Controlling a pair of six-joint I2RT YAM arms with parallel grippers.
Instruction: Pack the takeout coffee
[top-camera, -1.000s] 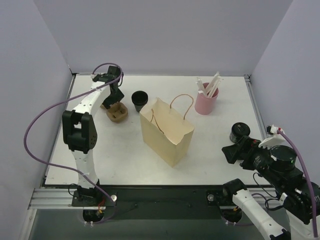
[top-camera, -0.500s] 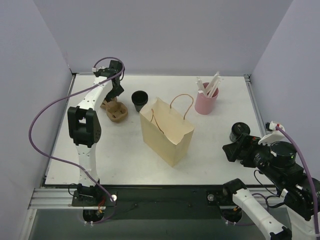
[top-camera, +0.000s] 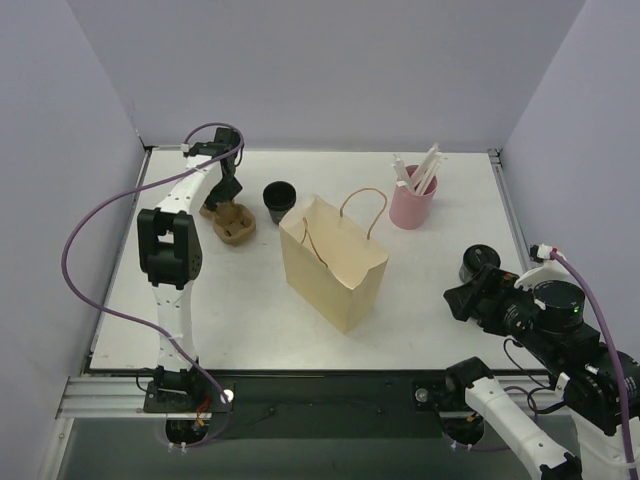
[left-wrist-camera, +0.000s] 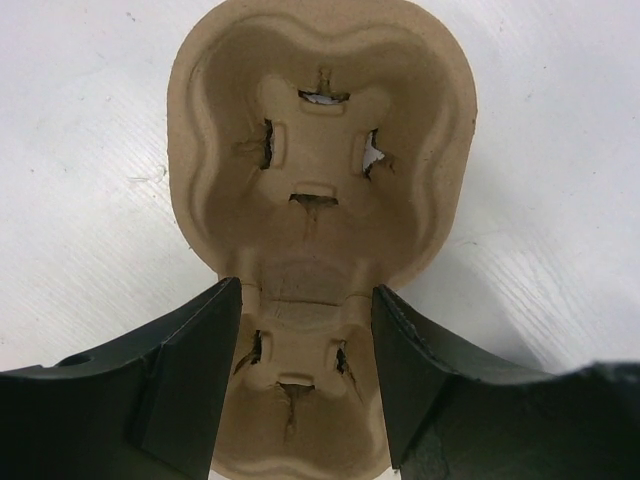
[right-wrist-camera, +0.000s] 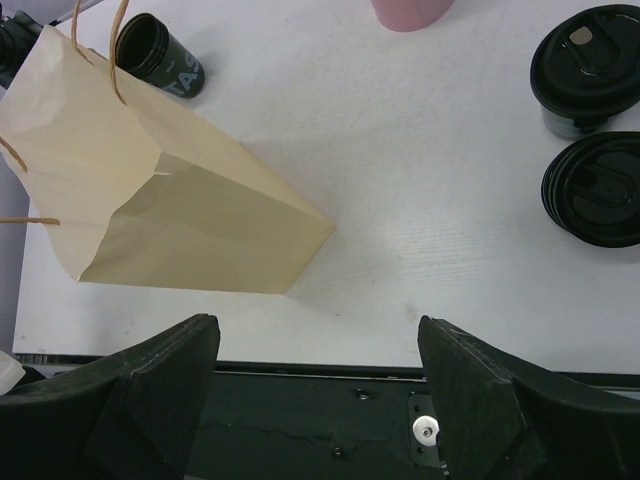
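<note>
A brown pulp cup carrier (top-camera: 236, 225) lies at the far left of the table; in the left wrist view (left-wrist-camera: 320, 130) it fills the frame. My left gripper (top-camera: 222, 195) (left-wrist-camera: 305, 300) is low over its far cell, jaws open, one finger on each side of the carrier's waist. A brown paper bag (top-camera: 335, 262) (right-wrist-camera: 150, 200) stands open in the middle. One lidded black coffee cup and a stack of black lids stand at the right; the cup shows in the top view (top-camera: 479, 263). My right gripper (top-camera: 462, 300) (right-wrist-camera: 318, 335) is wide open and empty above the near right edge.
An open black cup (top-camera: 279, 200) (right-wrist-camera: 158, 57) stands behind the bag. A pink holder with white stirrers (top-camera: 412, 203) is at the back right. The table's front rail (top-camera: 300, 385) runs along the near edge.
The left arm's elbow has swung a little toward the back, with its gripper staying at the carrier. The carrier and bag have not moved. The right arm has shifted slightly.
</note>
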